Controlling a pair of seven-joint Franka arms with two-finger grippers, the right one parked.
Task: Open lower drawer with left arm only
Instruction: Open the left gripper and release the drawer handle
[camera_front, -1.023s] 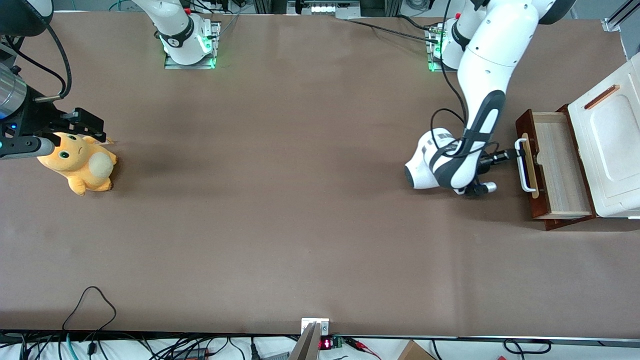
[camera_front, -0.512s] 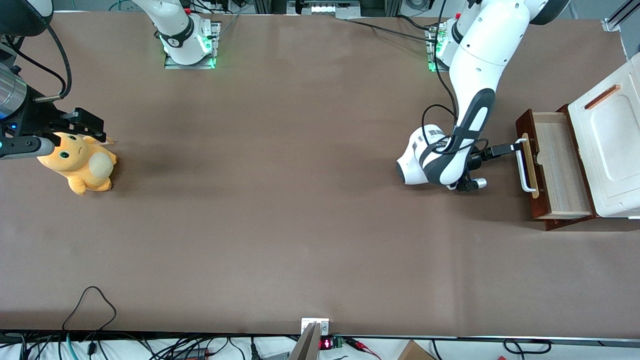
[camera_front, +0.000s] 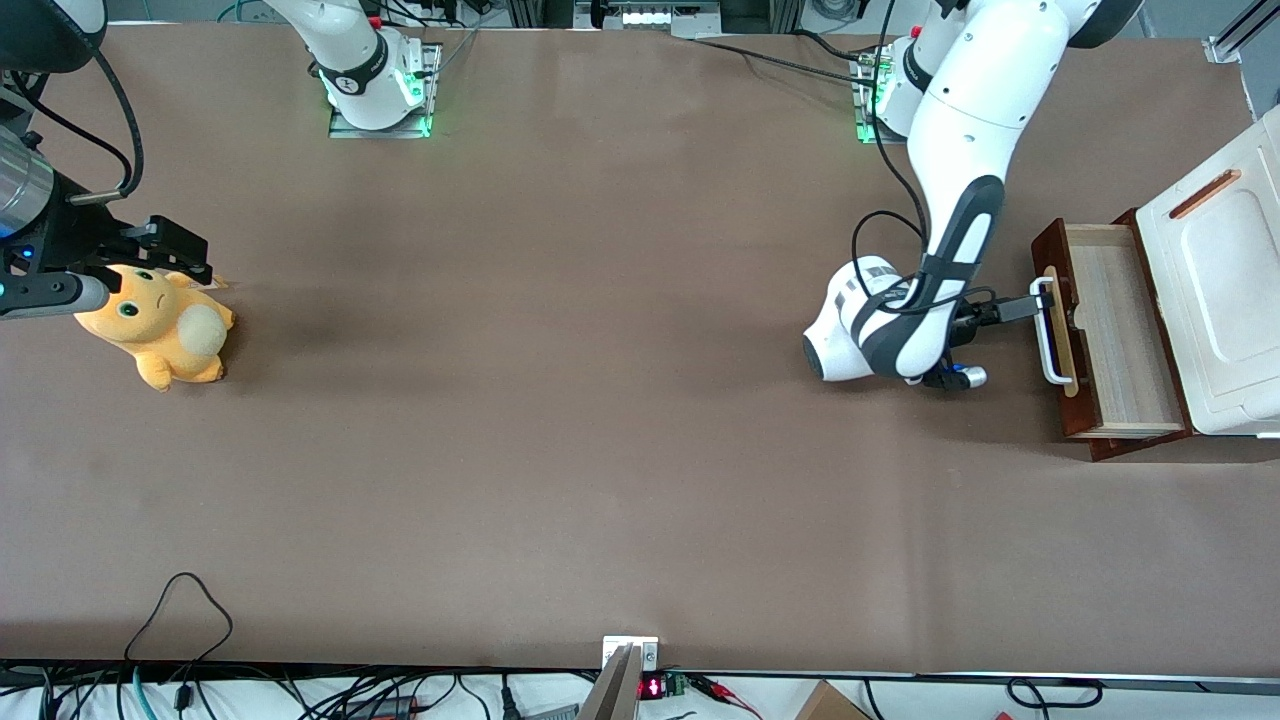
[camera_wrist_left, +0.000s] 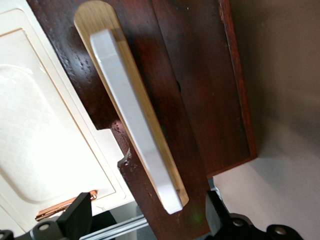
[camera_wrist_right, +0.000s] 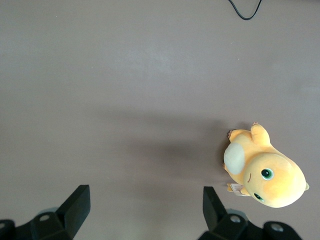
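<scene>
At the working arm's end of the table (camera_front: 600, 450), the lower drawer (camera_front: 1110, 330) is seen pulled out of the white cabinet (camera_front: 1215, 310), its pale inside exposed. The left arm (camera_front: 960, 180) is lowered in front of it, and the gripper (camera_front: 1035, 306) is held with fingers (camera_wrist_left: 75, 220) spread apart at the white bar handle (camera_wrist_left: 132, 115).

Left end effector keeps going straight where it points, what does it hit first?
Likely the white bar handle on the dark reddish-brown lower drawer; the open left end effector sits right at it, though contact depth is unclear.
</scene>
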